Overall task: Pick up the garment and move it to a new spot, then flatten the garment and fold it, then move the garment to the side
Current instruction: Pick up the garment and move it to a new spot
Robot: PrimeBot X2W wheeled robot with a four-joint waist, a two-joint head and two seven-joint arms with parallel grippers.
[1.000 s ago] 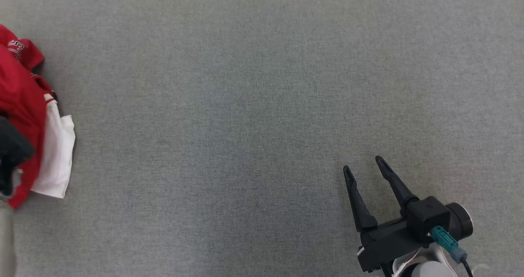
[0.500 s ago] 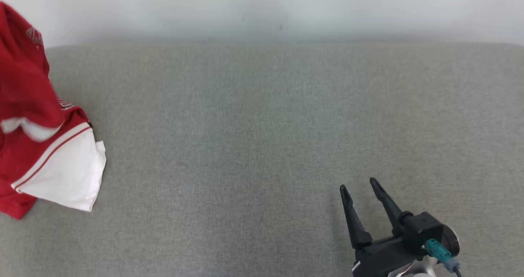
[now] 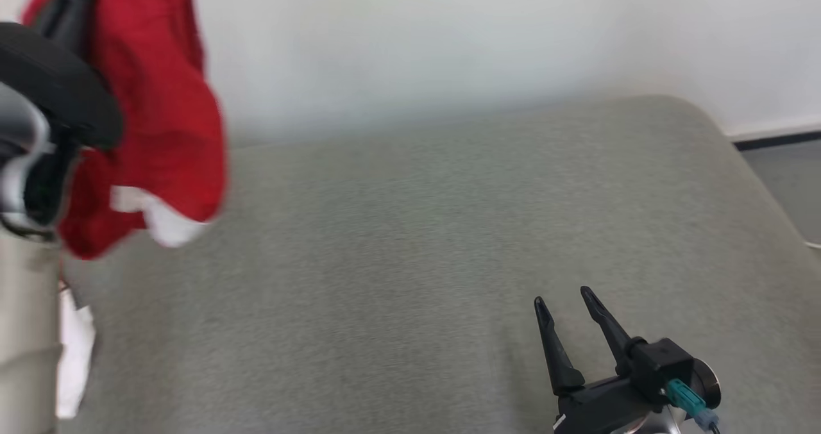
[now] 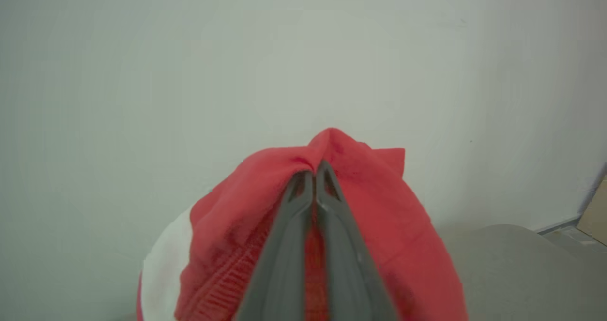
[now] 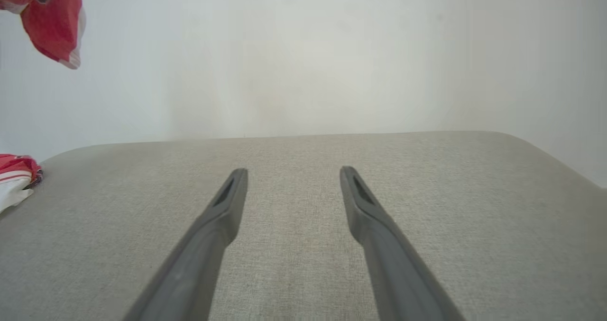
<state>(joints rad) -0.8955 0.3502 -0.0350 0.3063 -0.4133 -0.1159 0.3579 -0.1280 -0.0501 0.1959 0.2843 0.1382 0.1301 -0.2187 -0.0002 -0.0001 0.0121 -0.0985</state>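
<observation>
Garment (image 3: pixel 160 100) clamped in left hand (image 4: pixel 314 167), hanging abv grey cushion (image 3: pixel 385 261); right hand (image 3: pixel 562 295) spread wide, empty.

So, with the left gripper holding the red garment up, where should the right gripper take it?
Probably the white-trimmed lower edge, approached from the robot's right. The garment hangs bunched from the shut left gripper, which pinches a top fold, so the bottom hangs free; the open right gripper is on that side.

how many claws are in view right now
2. The left claw is up high, shut on the red garment; the right claw is open and empty over the grey cushion, lower right in the head view.
</observation>
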